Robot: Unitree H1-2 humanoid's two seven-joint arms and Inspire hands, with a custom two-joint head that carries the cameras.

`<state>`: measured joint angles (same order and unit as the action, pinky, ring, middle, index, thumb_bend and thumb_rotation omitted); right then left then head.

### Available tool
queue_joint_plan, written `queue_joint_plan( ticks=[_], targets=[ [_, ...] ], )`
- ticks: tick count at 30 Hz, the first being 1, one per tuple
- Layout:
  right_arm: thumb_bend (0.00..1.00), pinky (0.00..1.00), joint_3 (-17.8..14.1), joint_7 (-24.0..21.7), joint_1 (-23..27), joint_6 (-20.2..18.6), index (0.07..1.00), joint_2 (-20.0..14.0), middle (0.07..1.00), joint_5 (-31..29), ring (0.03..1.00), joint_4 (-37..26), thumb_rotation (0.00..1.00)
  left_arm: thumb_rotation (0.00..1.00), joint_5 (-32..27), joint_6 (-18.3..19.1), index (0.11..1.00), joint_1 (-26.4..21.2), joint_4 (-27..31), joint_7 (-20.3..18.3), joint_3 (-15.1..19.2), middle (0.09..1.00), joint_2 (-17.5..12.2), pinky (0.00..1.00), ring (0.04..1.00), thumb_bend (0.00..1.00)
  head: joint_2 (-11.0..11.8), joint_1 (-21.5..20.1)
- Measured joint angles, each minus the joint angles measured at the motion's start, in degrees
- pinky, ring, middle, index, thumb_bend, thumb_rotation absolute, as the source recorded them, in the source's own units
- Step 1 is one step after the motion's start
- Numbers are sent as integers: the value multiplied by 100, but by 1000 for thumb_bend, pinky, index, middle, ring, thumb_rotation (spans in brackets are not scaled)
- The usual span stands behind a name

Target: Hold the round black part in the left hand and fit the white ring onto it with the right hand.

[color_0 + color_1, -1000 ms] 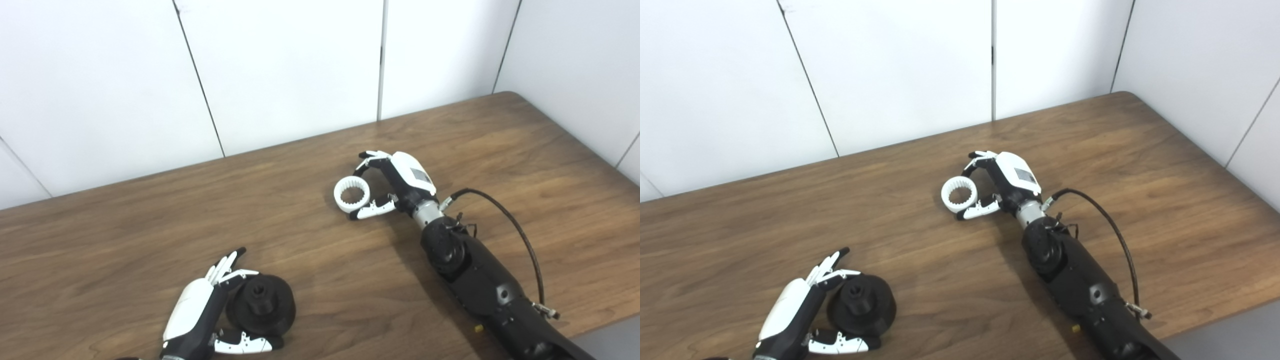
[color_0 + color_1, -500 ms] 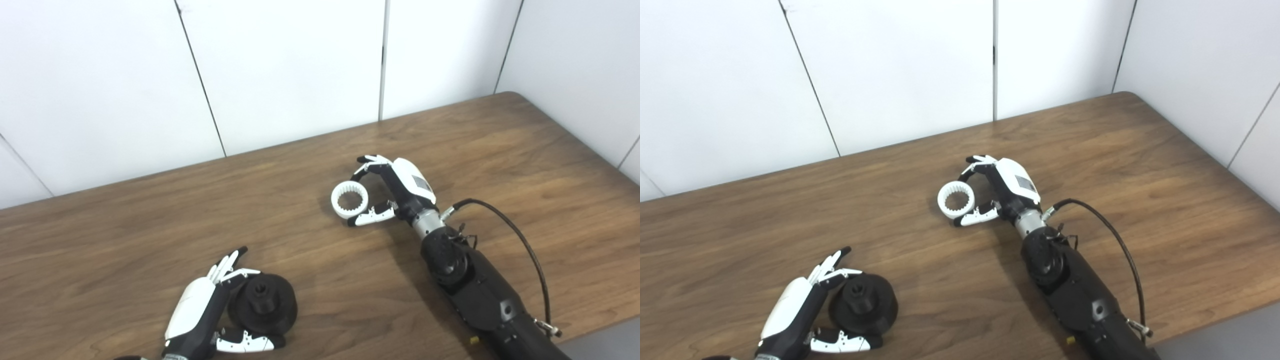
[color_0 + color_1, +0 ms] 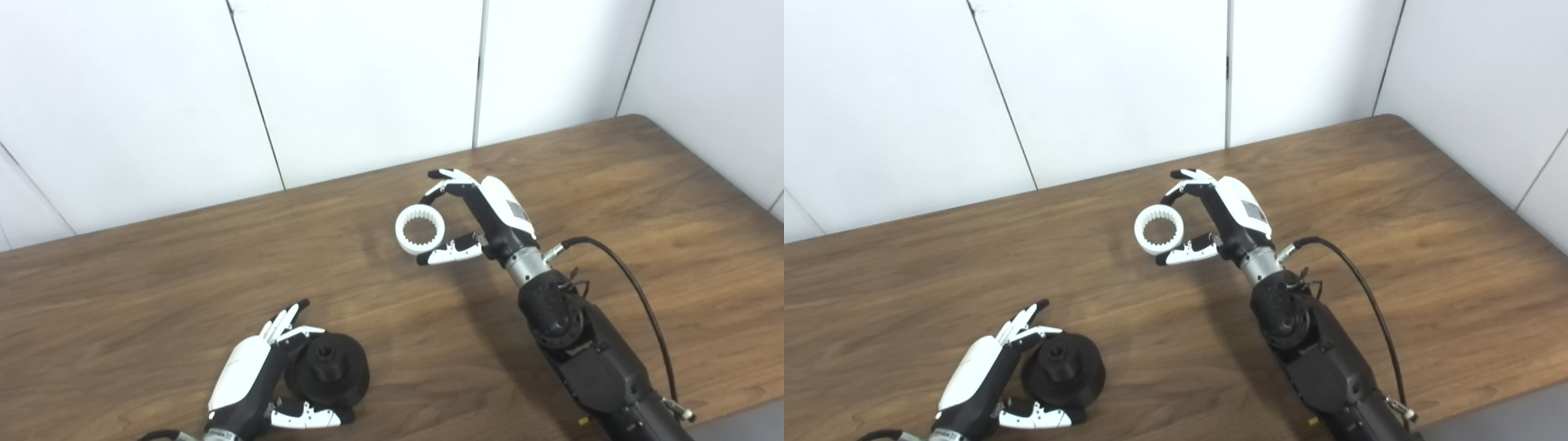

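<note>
Left eye view: white ring [image 3: 419, 229] is pinched between the fingers and thumb of the right hand [image 3: 484, 217], near the middle of the bench [image 3: 153, 275]. Toward seven o'clock, well apart, the round black part [image 3: 327, 370] sits on the bench, the left hand [image 3: 257, 386] cupped around it.

A white ring [image 3: 419, 229] with a toothed inner edge was tilted, its opening facing the camera, above the wooden bench. Well apart from it, near the front edge, a round black part [image 3: 327, 373] with a raised central hub lay flat.
</note>
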<state>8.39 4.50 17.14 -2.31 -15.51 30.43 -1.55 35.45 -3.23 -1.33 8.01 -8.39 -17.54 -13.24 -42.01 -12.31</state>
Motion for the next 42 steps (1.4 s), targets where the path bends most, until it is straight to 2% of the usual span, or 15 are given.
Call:
queue_joint_plan(
  ticks=[13,22,28,32,36,42],
  targets=[
    [520,801,115,-486,-285,-82,481,94,860,14,924,-1078,144,330,44,69,649,-9,-2,6,3,1000,93,1000,1000,1000,-35,334],
    [520,802,197,-807,-558,-81,480,269,855,-32,922,-1619,142,352,93,121,649,-20,-5,8,-16,1000,159,1000,1000,1000,-70,641],
    [520,833,210,-907,-679,-74,480,287,854,-105,932,-1709,143,358,185,154,644,-49,-20,42,-69,1000,192,1000,1000,1000,-114,896],
    [521,813,244,-910,-776,-21,480,348,848,-115,925,-1852,145,345,252,205,642,-87,-56,56,-88,1000,281,1000,1000,1000,-149,1063],
    [520,853,323,-950,-895,22,481,431,860,-205,946,-1878,140,364,297,239,644,-132,-87,56,-122,1000,335,1000,1000,1000,-167,1160],
    [520,831,421,-1068,-1051,39,482,464,863,-320,951,-1900,141,364,308,300,643,-138,-86,56,-133,1000,367,1000,1000,1000,-176,1213]
  ],
)
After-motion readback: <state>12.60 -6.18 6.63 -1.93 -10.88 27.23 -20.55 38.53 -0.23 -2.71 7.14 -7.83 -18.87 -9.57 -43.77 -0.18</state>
